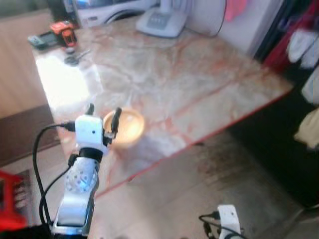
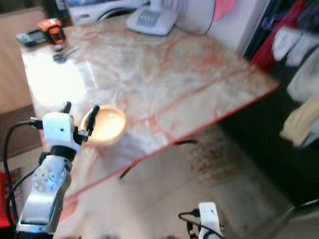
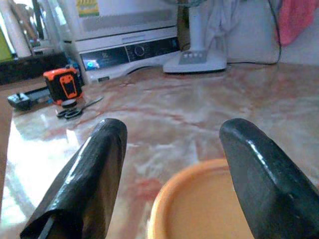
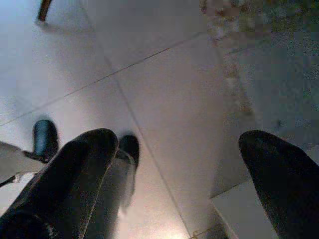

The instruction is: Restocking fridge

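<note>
An orange bowl (image 1: pixel 127 128) sits near the front left edge of the marble table (image 1: pixel 199 84). My left gripper (image 1: pixel 102 115) is raised at the bowl's near left rim, open, one finger over the rim and one outside it. In the left wrist view the bowl (image 3: pixel 209 209) lies low between the two black fingers (image 3: pixel 82 184), with nothing pinched. My right gripper (image 4: pixel 174 184) hangs low by my side over the tiled floor, open and holding nothing; its wrist (image 1: pixel 228 219) is at the bottom of the head view.
At the table's far left lie an orange tape measure (image 1: pixel 64 32), scissors (image 1: pixel 76 57) and a dark device. A white fan base (image 1: pixel 160 21) and a white appliance (image 3: pixel 124 47) stand at the back. Clothes hang at the right. A red object (image 1: pixel 11 199) sits on the floor at left.
</note>
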`<state>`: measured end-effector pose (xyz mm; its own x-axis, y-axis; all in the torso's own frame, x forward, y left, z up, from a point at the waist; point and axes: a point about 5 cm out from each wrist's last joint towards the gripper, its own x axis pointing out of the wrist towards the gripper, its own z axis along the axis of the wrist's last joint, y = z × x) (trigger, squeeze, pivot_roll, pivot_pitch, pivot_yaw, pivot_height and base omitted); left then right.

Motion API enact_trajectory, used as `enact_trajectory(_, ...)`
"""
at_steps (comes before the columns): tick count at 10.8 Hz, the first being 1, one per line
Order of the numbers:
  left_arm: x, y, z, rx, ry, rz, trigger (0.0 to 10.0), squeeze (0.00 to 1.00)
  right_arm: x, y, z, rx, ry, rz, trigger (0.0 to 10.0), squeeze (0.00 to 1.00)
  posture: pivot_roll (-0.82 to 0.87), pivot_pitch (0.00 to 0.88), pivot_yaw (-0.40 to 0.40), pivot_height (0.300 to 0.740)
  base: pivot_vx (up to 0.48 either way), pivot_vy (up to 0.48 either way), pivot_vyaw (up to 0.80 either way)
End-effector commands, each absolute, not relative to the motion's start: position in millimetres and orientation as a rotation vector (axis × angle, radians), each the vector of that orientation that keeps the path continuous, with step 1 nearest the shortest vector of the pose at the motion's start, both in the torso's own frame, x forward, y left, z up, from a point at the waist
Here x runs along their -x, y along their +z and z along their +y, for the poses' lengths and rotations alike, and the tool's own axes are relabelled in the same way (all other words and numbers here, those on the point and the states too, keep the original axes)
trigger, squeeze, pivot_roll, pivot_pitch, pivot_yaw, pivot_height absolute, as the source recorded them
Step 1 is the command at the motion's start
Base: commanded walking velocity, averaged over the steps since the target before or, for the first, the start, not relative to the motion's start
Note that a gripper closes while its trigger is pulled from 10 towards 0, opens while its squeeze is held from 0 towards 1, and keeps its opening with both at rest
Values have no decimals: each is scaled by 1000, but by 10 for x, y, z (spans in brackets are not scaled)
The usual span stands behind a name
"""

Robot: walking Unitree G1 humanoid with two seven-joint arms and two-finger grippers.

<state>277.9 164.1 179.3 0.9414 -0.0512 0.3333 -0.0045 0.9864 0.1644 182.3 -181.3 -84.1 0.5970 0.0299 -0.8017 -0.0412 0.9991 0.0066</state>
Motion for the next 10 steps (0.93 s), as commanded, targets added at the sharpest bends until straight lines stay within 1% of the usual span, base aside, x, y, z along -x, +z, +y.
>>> enact_trajectory(1,-2761,1848,1670,-150,-11,-365,10000,0,-1776,-873,-1747,-3,53,955,10000,0,-102,196,-48,740,0,0,0)
enact_trajectory(3,-2719,1825,1560,-44,-68,-344,10000,0,-1773,-873,-1758,-17,29,950,10000,0,-102,198,-49,740,0,0,0)
enact_trajectory(4,-2668,1811,1508,-36,-113,-341,10000,0,-1772,-873,-1763,-15,27,950,10000,0,-100,200,-51,740,0,0,0)
enact_trajectory(6,-2623,1864,1536,-41,-110,-362,10000,0,-1774,-872,-1769,-13,19,948,10000,0,-98,202,-54,740,0,0,0)
enact_trajectory(8,-2613,1940,1551,54,-108,-341,10000,0,-1772,-872,-1778,-19,2,946,10000,0,-92,202,-55,740,0,0,0)
enact_trajectory(9,-2620,1918,1517,88,-152,-307,10000,0,-1771,-872,-1779,-22,-3,945,10000,0,-87,201,-54,740,0,0,0)
enact_trajectory(10,-2583,1835,1430,38,-274,-260,10000,0,-1772,-872,-1776,-23,-5,946,10000,0,-92,201,-53,740,0,0,0)
